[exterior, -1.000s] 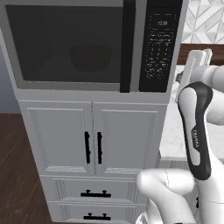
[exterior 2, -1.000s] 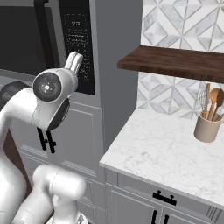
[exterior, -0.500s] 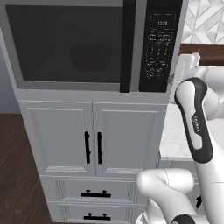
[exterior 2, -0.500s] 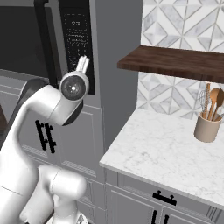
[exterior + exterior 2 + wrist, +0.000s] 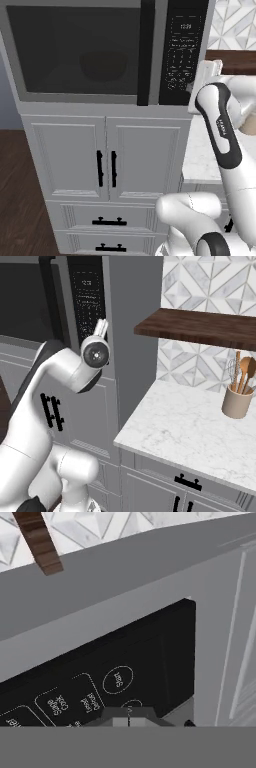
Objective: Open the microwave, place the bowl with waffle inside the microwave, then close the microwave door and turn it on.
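Microwave door (image 5: 80, 52) was shut, its black bar handle (image 5: 145, 52) upright beside the keypad panel (image 5: 181, 50). Through the dark glass a round dark shape sat inside the cavity, taken to be the bowl with waffle (image 5: 103, 65); the waffle itself could not be made out. Judged that only the turning-on remained.

Gripper (image 5: 129, 718) was at the lower end of the keypad, fingers drawn together with nothing between them, the tips right against the panel or a hair off it; contact could not be confirmed. In the hand view a round outlined button (image 5: 118, 679) lay just beyond the tips, a second round one partly hidden behind them, and boxed buttons to one side. Lettering was small and skewed, but the first round button could be read as Start.

To do this step well, as I judged it: make sure the tip was centred on the start button and not on its neighbour, press straight into the panel with a short firm push, then back off along the same line so nothing else got brushed. The closed fingers made a narrow tip, which suited buttons set this near each other.

Pose: the arm rose from the base, bent at the elbow, forearm reaching up towards the microwave (image 5: 75, 301). The wrist (image 5: 95, 352) was angled so the hand pointed into the bottom of the panel.
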Robot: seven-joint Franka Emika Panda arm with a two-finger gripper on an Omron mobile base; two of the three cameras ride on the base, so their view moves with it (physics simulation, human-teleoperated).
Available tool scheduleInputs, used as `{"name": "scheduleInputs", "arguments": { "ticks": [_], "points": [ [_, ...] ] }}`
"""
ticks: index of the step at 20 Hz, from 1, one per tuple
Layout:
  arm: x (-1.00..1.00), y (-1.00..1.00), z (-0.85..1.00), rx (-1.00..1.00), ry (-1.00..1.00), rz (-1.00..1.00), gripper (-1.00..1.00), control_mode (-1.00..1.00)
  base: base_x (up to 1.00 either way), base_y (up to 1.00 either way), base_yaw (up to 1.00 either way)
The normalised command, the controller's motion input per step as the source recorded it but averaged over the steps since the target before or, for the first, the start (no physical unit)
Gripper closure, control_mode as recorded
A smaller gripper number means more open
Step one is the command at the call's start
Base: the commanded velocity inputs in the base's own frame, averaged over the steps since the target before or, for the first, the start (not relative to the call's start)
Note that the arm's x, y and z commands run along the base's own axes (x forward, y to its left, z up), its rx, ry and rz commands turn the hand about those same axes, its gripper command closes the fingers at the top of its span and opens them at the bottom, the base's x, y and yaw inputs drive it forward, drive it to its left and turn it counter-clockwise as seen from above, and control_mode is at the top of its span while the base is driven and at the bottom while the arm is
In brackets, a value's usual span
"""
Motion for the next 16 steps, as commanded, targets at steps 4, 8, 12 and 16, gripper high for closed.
{"name": "scheduleInputs", "arguments": {
  "ticks": [4,8,12,16],
  "points": [
    [0.29,0.04,-0.06,0.00,-0.02,0.00,1.00,-1.00,0.00,0.00,0.00],
    [0.31,0.07,-0.06,0.00,-0.07,0.00,1.00,-1.00,0.00,0.00,0.00],
    [0.34,0.04,-0.16,0.00,-0.09,0.00,1.00,-1.00,0.00,0.00,0.00],
    [0.34,0.00,-0.26,0.00,-0.13,0.00,1.00,-1.00,0.00,0.00,0.00]
  ]
}}
